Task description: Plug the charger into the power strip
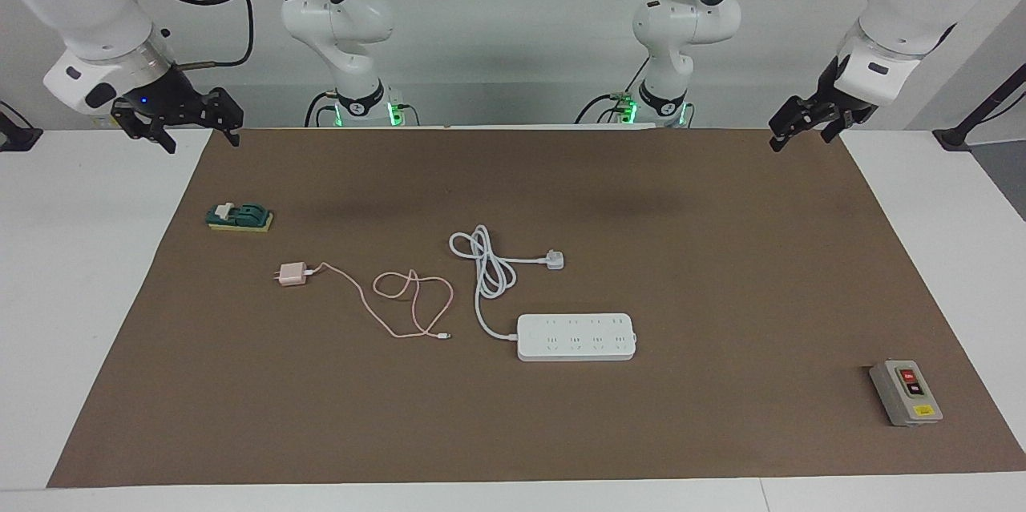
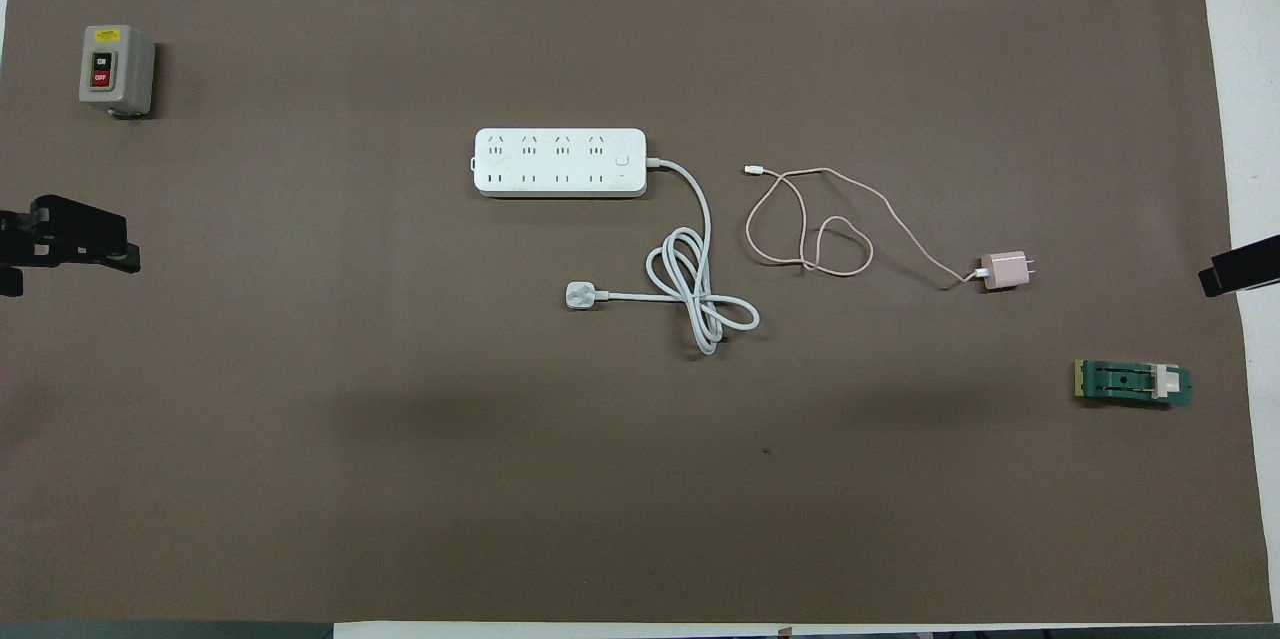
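The charger (image 1: 292,274), a small pale pink cube at centre-left of the facing view, lies on its side on the brown mat (image 1: 721,272) with its prongs toward the right arm's end of the worktop and its thin cable looping toward the power strip (image 1: 576,336). That flat, smooth white strip lies lengthwise across the worktop at mid-frame, sockets up, with its thick cord coiled nearer the robots. The facing view shows the arms: the right hand (image 1: 178,126) at upper left is spread open, the left hand (image 1: 805,123) at upper right cannot be judged, and both wait.
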Tool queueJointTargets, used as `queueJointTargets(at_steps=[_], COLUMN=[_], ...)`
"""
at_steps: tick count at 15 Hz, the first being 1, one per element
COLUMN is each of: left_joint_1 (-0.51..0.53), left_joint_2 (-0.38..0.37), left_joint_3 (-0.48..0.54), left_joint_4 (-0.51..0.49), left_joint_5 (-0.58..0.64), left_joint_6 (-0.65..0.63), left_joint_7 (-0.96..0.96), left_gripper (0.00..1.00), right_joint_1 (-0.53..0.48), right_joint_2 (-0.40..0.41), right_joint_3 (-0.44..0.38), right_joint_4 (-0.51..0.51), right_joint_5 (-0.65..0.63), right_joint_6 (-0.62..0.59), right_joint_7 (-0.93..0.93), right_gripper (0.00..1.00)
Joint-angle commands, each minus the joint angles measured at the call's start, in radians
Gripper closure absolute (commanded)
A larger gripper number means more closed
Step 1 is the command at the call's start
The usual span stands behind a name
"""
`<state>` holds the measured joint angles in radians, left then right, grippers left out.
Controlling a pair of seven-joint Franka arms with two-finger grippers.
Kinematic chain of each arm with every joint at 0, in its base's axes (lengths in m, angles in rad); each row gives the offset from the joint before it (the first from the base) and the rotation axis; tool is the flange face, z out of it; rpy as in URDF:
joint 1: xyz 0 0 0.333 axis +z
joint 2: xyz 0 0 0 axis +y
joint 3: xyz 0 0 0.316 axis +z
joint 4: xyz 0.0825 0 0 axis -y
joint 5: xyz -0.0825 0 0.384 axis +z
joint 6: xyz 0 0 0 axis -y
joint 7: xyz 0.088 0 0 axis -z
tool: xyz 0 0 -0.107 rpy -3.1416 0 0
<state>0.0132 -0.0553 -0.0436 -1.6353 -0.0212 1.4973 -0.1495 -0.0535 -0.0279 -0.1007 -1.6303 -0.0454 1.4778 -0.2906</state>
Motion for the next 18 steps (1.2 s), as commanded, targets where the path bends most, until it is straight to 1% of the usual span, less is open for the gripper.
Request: queueJointTargets(at_steps=[1,8,11,15,16,18], left_joint_1=[0.005,0.005,0.005,0.005,0.005,0.005], left_joint_2=[-0.032,-0.032,-0.032,-0.032,-0.032,-0.032], left_joint_3=[-0.002,-0.002,-0.002,-0.002,-0.002,-0.002], left_joint_4=[-0.032,-0.032,-0.032,-0.032,-0.032,-0.032], left_joint_5=[0.003,0.003,0.003,0.003,0.003,0.003], left_joint_6=[-0.002,-0.002,-0.002,-0.002,-0.002,-0.002], left_joint_7=[-0.01,-0.01,-0.01,-0.01,-0.01,-0.01], left_gripper=[0.0,0.0,0.0,0.0,0.0,0.0], right_joint_1=[0.0,-0.006,-0.012,-0.037,-0.057,-0.107], right_joint_2=[-0.015,-0.015,-0.015,-0.004,0.012,0.075], right_joint_3=[0.006,0.006,0.004,0.003,0.001,0.001], right_joint_4=[-0.016,-0.011,-0.023,-0.095,-0.1,-0.1], right_joint_5=[0.004,0.002,0.004,0.025,0.051,0.126], right_joint_6=[0.007,0.056,0.117,0.16,0.177,0.193], right_joint_7=[0.027,0.011,0.043,0.242,0.296,0.385], right_gripper=[0.0,0.0,0.0,0.0,0.0,0.0])
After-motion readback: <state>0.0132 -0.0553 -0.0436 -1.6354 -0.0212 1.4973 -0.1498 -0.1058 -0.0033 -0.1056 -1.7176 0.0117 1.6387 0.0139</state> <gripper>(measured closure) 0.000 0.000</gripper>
